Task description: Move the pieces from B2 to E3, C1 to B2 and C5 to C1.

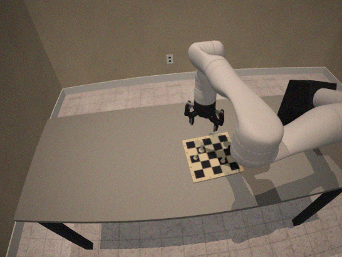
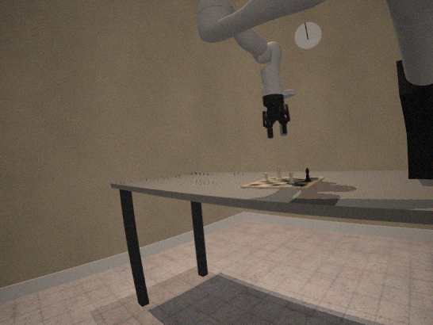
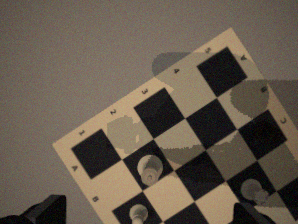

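While the pincer [image 1: 203, 126] [image 2: 277, 135] [image 3: 150, 212] hangs wide open above the table [image 1: 109, 169] [image 2: 222, 190], gripping and touching nothing, the taller pale chess piece [image 1: 202, 149] [image 2: 278, 173] [image 3: 149, 166] stands on B2, the smaller pale piece [image 1: 195, 157] [image 2: 266, 177] [image 3: 138, 213] on C1; their long axes are vertical, like the black piece's [image 2: 307, 174].

The gripper [image 1: 203, 126] [image 2: 277, 135] points downward, fingers spread, below the bent arm [image 1: 250, 113] [image 2: 254, 43].

three pale chess pieces [image 1: 202, 149] [image 1: 195, 157] [image 1: 222, 160] [image 2: 266, 177] [image 2: 279, 173] [image 2: 291, 178] [image 3: 150, 167] [image 3: 138, 213] [image 3: 251, 190], one black piece [image 2: 307, 175], one board [image 1: 215, 162] [image 2: 254, 185] [image 3: 169, 195], one clock [image 2: 313, 36] and one wall outlet [image 1: 169, 59].
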`<state>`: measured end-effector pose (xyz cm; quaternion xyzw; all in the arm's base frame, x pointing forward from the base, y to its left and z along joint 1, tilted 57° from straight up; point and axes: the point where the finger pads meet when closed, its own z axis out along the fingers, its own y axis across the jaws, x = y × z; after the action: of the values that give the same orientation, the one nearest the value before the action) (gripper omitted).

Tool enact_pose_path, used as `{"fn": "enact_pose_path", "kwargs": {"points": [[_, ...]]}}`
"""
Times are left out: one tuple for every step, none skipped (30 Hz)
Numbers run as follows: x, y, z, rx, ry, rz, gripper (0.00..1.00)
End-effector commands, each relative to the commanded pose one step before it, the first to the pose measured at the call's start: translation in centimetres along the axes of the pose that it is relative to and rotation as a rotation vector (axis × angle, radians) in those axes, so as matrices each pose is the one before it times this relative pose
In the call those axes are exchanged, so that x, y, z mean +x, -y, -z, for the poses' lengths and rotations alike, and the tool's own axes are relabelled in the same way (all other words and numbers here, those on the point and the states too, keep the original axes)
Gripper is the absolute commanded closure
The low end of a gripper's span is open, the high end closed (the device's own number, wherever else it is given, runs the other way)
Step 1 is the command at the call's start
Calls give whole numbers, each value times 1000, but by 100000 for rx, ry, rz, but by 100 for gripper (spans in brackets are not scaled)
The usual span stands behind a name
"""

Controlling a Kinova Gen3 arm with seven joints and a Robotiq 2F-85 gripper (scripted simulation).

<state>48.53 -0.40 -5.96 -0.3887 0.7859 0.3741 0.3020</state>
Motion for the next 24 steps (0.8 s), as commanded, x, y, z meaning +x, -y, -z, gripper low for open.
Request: {"fn": "enact_pose_path", "kwargs": {"points": [[3,47,8,161,33,6317,0],[3,1,-38,-4,-1,3249,0],[3,0,-38,-4,-1,3291,0],[3,0,-39,-4,0,3330,0],[3,0,-39,-4,0,3368,0],[3,0,-39,-3,0,3404,0],[3,0,-40,-3,0,3437,0],[2,0,-40,-3,0,3469,0],[2,0,-40,-3,0,3498,0],[2,0,-41,-3,0,3526,0],[0,0,0,0,0,0,0],[0,0,0,0,0,0,0],[2,0,-41,-3,0,3551,0],[2,0,-41,-3,0,3574,0],[2,0,-41,-3,0,3595,0],[1,0,-41,-2,0,3614,0],[1,1,-42,-2,0,3630,0],[1,1,-42,-2,0,3644,0],[1,1,-42,-2,0,3656,0],[1,1,-42,-2,0,3666,0],[1,1,-42,-2,0,3673,0],[0,1,-42,-1,0,3678,0],[0,1,-42,-1,0,3681,0],[0,1,-42,-1,0,3681,0]]}}
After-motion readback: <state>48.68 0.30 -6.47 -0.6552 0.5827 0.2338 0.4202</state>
